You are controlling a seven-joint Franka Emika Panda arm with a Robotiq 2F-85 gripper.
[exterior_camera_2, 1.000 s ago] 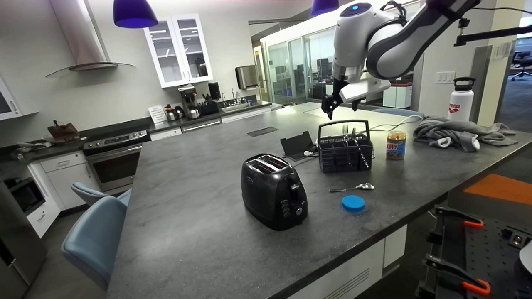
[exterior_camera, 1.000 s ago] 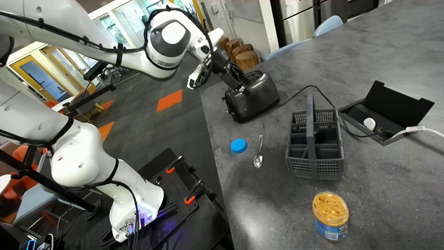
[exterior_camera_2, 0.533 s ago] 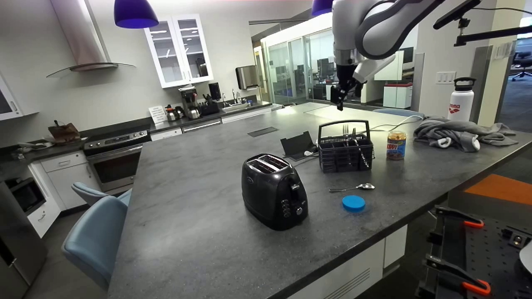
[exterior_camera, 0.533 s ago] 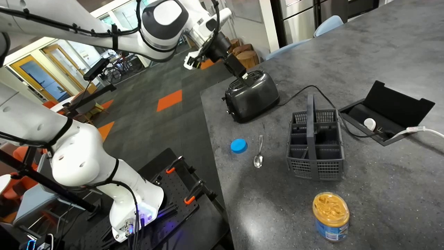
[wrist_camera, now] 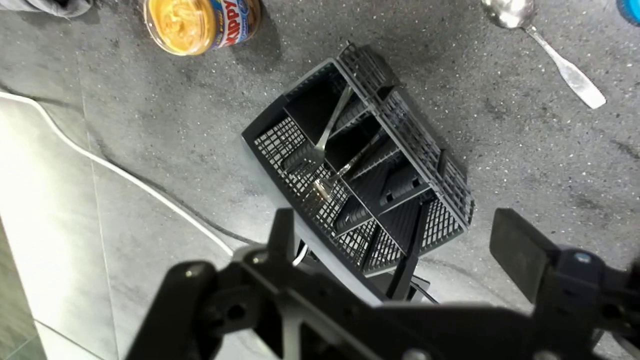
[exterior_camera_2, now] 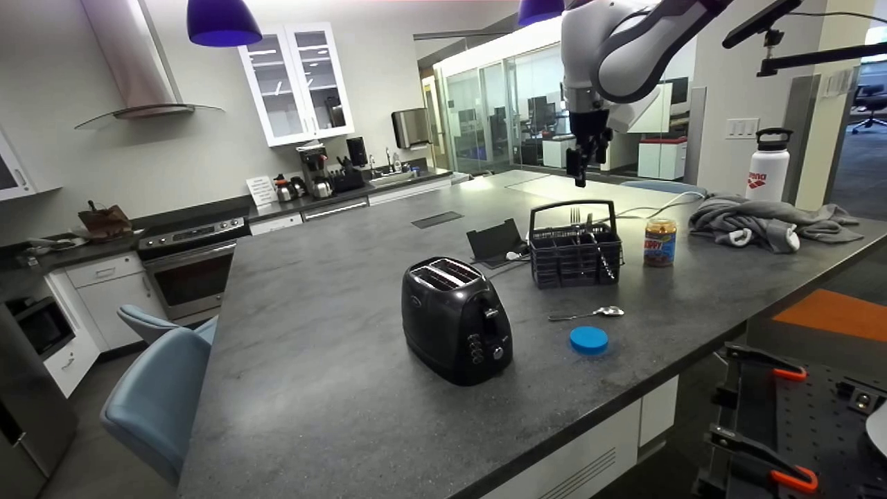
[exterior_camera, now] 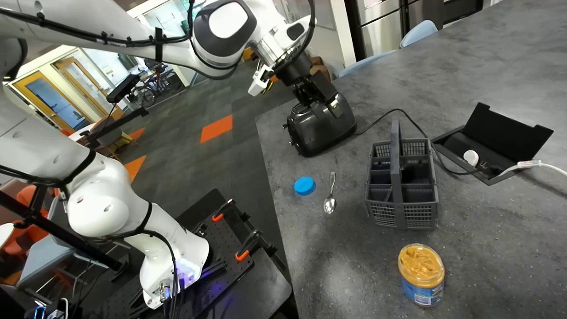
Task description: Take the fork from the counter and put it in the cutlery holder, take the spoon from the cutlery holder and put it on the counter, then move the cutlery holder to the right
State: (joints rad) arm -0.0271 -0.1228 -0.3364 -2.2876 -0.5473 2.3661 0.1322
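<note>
Cutlery holder [wrist_camera: 412,142]: blk-grey mesh, rect., divided compts, thin hdl loop; set at an angle, ctr of wrist view, upright on counter [wrist_camera: 525,160], which is dk grey, matte, speckled.

Same view, L to R:
– Jar [wrist_camera: 200,22], rounded, blue label, tan contents; upper L.
– Fork [wrist_camera: 328,130], silvery metal, in holder, tines twd lower L.
– Utensil no. 2 [wrist_camera: 343,172], silvery, shiny rounded end, in holder just R of fork; type unclear.
– Spoon [wrist_camera: 567,71], silvery metal, oval bowl, hdl flaring; on counter, upper R, apart from holder.
– Lid [wrist_camera: 631,10], blue, round; cut off at upper R corner.

Claw [wrist_camera: 395,222]: blk, two blunt flat fingers, spread wide, lower part of frame. Holder lies beyond fingertips; in an exterior view holder [exterior_camera_2: 572,272] stands lower than claw, not touching.
</note>
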